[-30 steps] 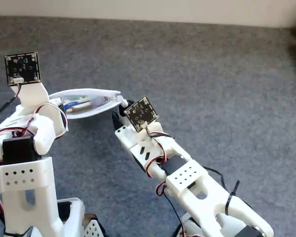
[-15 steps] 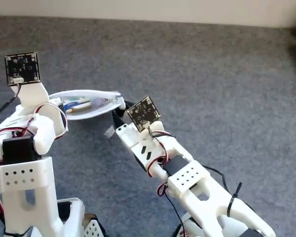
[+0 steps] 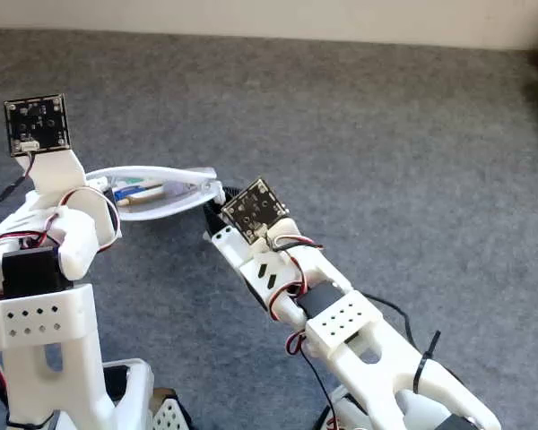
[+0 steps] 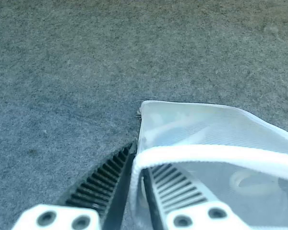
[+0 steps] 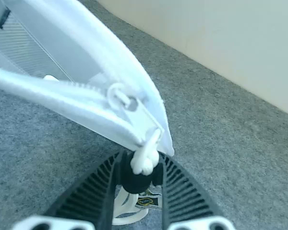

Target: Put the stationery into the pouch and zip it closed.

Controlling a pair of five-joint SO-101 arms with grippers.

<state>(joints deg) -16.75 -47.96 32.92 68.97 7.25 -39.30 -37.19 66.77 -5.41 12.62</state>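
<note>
Pouch (image 3: 161, 193): lifted above the counter (image 3: 386, 134), slung between the two grippers, mouth gaping. Stationery (image 3: 139, 188) lies inside.
Left gripper (image 4: 137, 158): clamped on the pouch's end seam, mesh wall just ahead of the jaws.
Right gripper (image 5: 140, 165): closed on the knot of the pull cord (image 5: 151, 141), with the slider (image 5: 134, 110) just beyond its tips at the pouch's far end.
Versus 1.0 s ago: right arm moved slightly toward the left gripper. Left arm still. Mouth gapes about as before.
</note>
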